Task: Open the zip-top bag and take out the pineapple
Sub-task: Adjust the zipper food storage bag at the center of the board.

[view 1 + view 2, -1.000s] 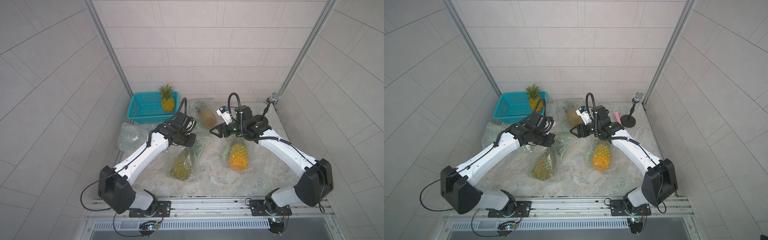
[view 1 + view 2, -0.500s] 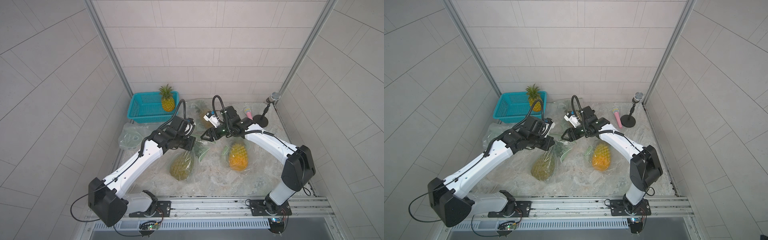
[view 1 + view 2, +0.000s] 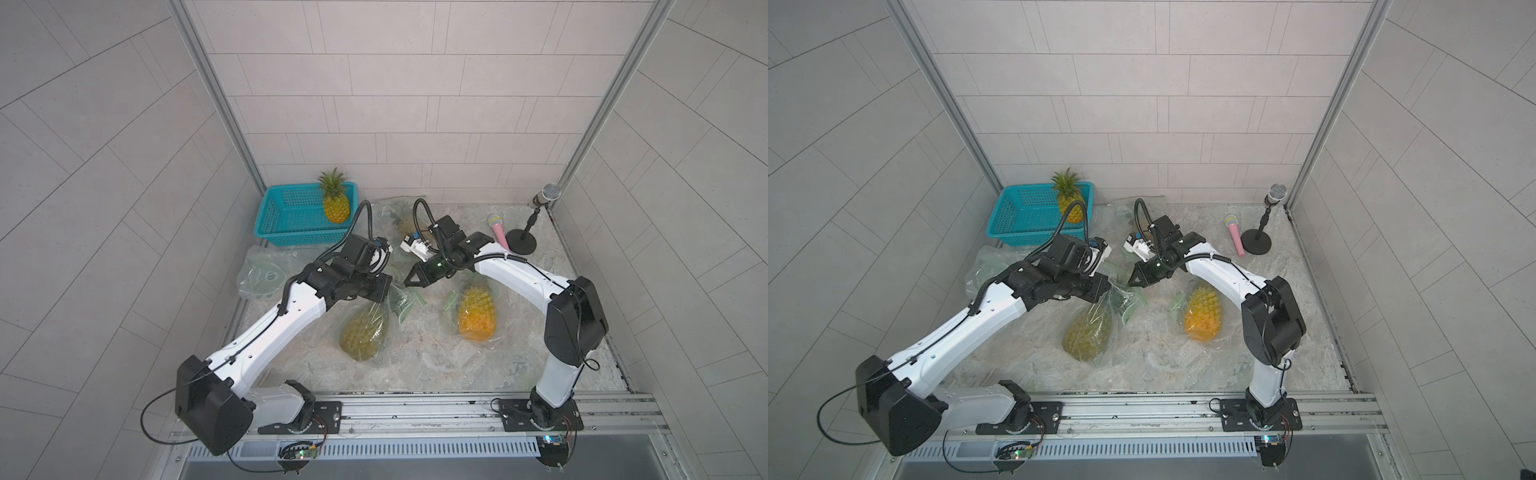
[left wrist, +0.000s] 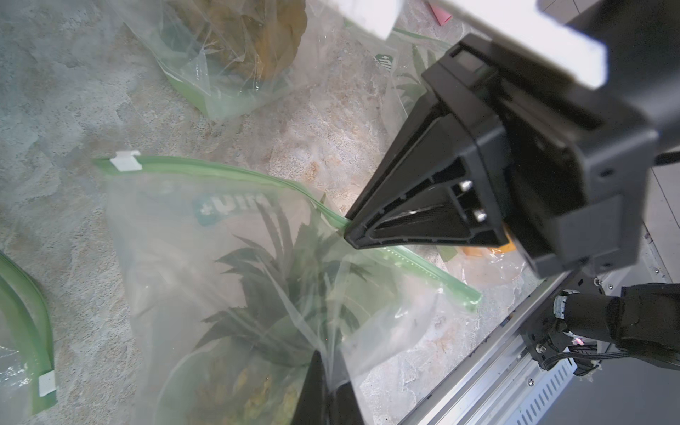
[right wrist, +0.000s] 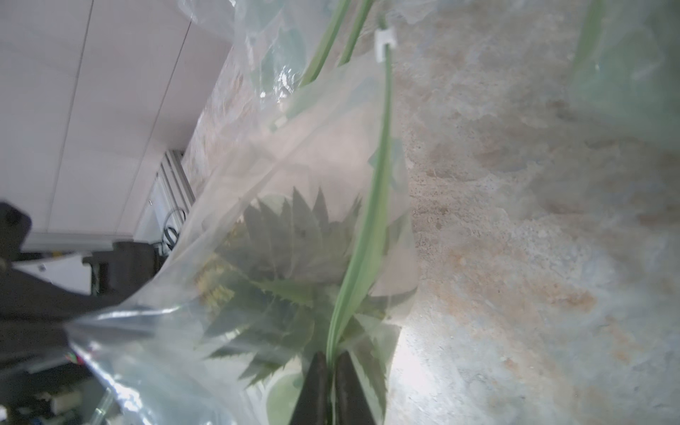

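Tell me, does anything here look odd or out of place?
The pink microphone lies flat on the table beside the mic stand, an odd prop here. Nothing looks spilled or broken.

Clear zip-top bag (image 4: 165, 257) with green seal strip (image 4: 228, 176) and white slider (image 4: 126, 162); yellow-green pineapple (image 3: 362, 336) inside; mottled grey-beige counter (image 3: 428, 365); teal basket (image 3: 286, 216) at eleven o'clock; pink microphone (image 3: 498, 230) at one o'clock.

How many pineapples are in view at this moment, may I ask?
4: basket pineapple; back bagged pineapple, partly hidden; centre bagged pineapple; orange bagged pineapple, right of it.
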